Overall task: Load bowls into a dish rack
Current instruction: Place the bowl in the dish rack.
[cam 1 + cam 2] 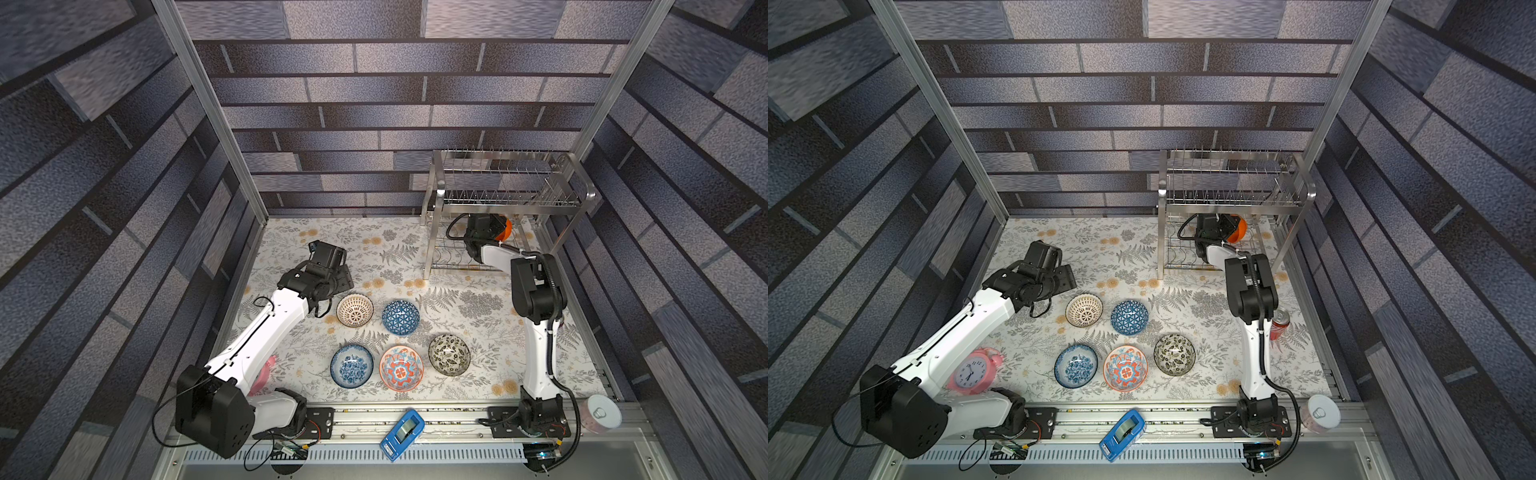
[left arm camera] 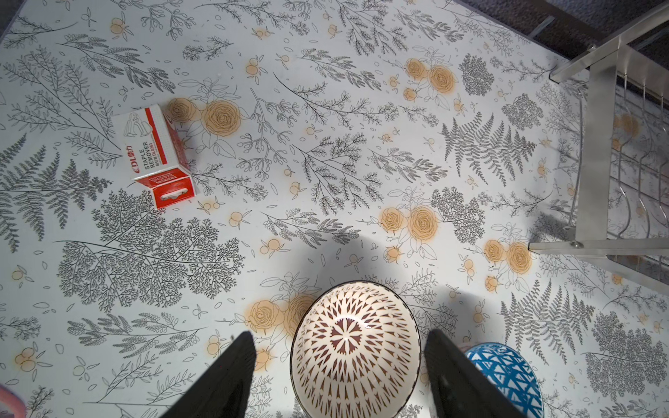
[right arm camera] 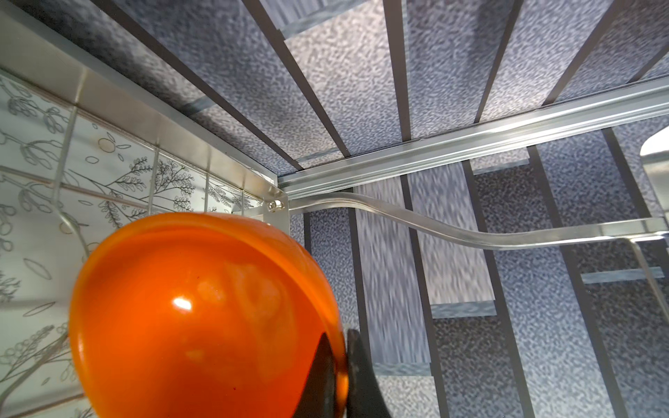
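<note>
Grey-blue brick-pattern walls [image 1: 395,83] close in the back and both sides, with aluminium frame posts [image 1: 212,108] at the back corners. Tabletop [image 1: 365,249] is white with grey fern and orange rose print. Aluminium rail [image 1: 453,422] runs along the front edge.

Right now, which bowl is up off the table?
The orange bowl. The right tool pinches its rim inside the rack, under the top shelf; the other five sit on the table.

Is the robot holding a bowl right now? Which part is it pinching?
The right jaws pinch the orange bowl at its rim. The left jaws stand open, holding nothing.
</note>
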Controlling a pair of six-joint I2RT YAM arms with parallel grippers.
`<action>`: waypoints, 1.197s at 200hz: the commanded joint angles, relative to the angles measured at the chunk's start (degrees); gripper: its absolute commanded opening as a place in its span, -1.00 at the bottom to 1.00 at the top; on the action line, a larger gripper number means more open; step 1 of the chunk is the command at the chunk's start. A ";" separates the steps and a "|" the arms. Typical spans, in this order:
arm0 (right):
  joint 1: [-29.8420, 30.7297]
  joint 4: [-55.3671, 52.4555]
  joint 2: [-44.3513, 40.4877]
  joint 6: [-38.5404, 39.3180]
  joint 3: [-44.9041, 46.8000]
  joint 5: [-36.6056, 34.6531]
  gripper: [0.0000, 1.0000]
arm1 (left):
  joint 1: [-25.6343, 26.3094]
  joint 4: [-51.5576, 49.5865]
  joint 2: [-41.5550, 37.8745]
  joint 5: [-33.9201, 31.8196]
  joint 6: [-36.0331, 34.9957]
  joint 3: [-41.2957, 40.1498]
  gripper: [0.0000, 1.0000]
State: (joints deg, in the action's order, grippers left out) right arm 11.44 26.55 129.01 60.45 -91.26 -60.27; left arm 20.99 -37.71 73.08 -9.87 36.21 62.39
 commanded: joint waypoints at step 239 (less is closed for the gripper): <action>-1.71 9.97 9.51 14.34 -8.83 -3.55 -1.00 | -2.96 2.83 6.29 3.45 -3.42 -0.02 0.57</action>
State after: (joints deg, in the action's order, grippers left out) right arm 9.23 36.69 138.17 75.96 -99.33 -62.57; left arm 18.63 -35.05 78.89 -7.31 34.48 62.39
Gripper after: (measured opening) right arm 0.077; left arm 0.780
